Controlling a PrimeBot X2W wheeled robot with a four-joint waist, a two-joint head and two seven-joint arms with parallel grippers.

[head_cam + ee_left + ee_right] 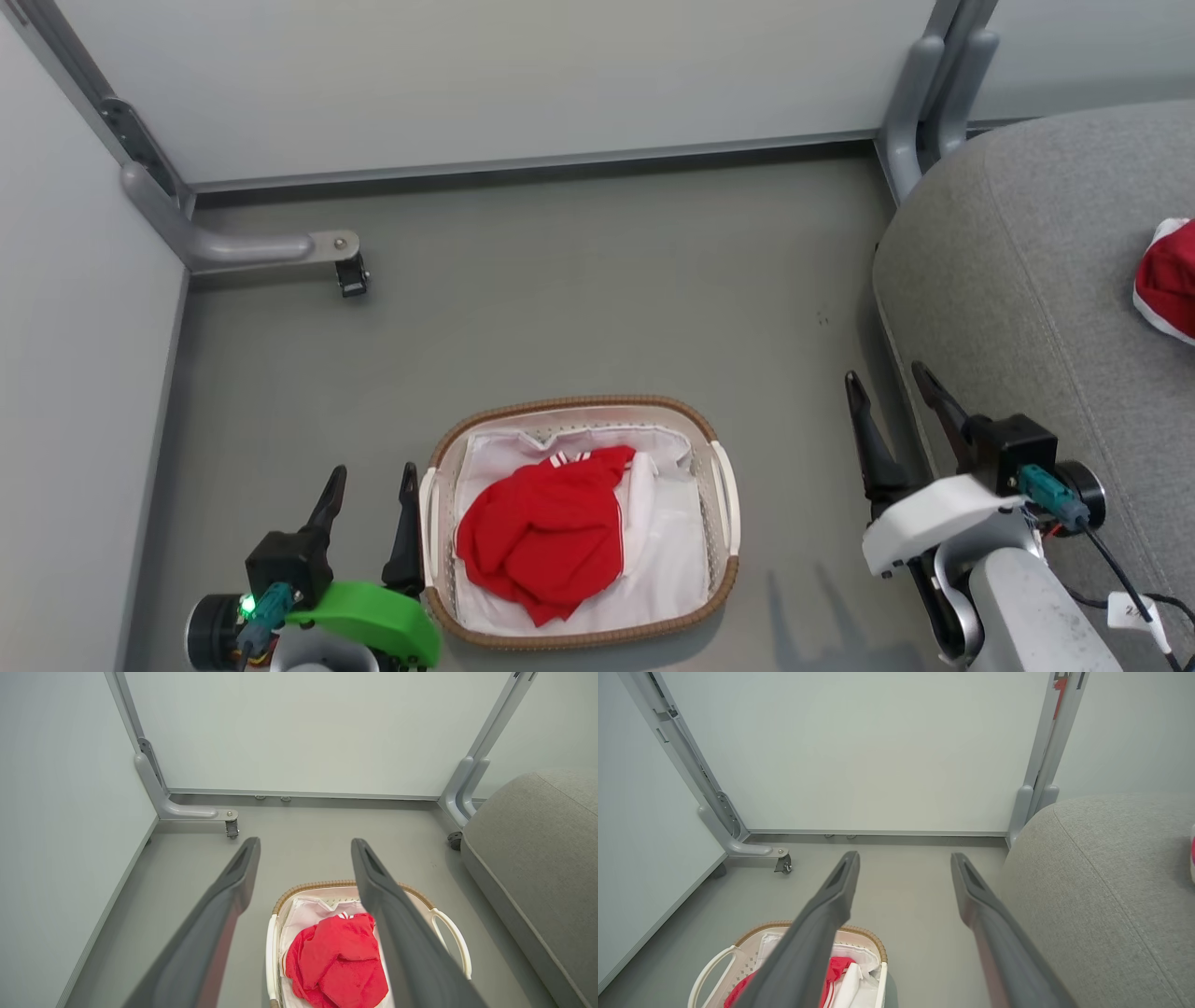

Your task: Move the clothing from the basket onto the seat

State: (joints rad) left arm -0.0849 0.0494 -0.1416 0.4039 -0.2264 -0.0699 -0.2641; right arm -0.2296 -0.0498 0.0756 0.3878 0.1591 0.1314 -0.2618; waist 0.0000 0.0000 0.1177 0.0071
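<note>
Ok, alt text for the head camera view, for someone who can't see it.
An oval white plastic laundry basket with a brown woven rim sits on the grey floor, holding a crumpled bright red garment. The left gripper and right gripper flank it, jaws open, empty. Another red garment lies on the large grey fabric seat.

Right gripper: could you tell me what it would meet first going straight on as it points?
Probably the bare floor near the wall panel, passing beside the seat; depth is unclear.
</note>
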